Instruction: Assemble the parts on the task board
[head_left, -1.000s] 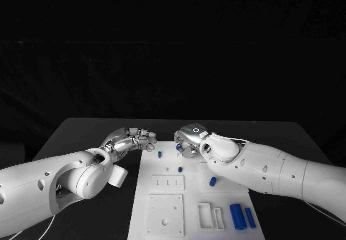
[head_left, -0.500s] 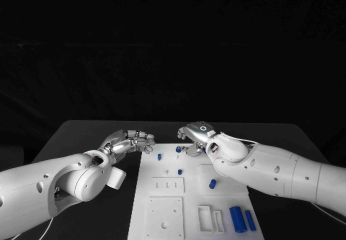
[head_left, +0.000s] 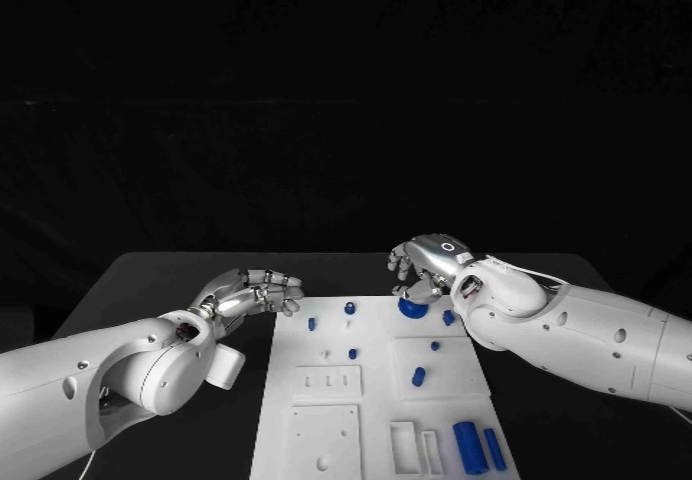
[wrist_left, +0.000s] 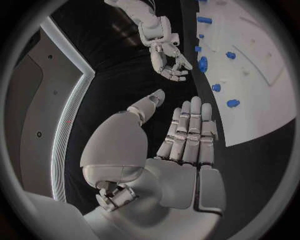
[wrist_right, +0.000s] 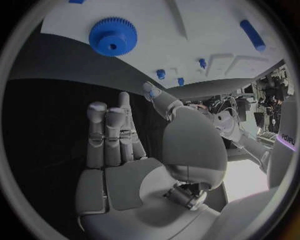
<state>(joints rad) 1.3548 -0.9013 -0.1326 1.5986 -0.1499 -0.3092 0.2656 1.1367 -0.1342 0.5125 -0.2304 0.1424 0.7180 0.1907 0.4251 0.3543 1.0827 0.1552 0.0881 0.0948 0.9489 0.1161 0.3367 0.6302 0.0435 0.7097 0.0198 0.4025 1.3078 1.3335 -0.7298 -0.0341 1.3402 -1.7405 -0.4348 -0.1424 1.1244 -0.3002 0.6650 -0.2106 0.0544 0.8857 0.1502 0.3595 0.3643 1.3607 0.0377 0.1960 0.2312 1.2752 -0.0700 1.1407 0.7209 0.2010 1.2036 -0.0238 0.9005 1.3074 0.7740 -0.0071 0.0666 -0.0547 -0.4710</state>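
The white task board lies in the middle of the black table. A blue gear sits flat at the board's far edge. My right hand hovers just above and behind the gear, fingers apart and holding nothing. My left hand hangs off the board's far left corner, fingers stretched out and empty. Short blue pegs stand or lie across the board's far half. Two long blue pieces lie at its near right.
Raised white blocks with holes and a slotted white holder occupy the board's near half. Bare black table runs along both sides of the board and behind it.
The right hand has risen and moved right off the board's far edge, and the blue gear now shows lying there. The camera has tilted a little. The left hand has hardly moved.
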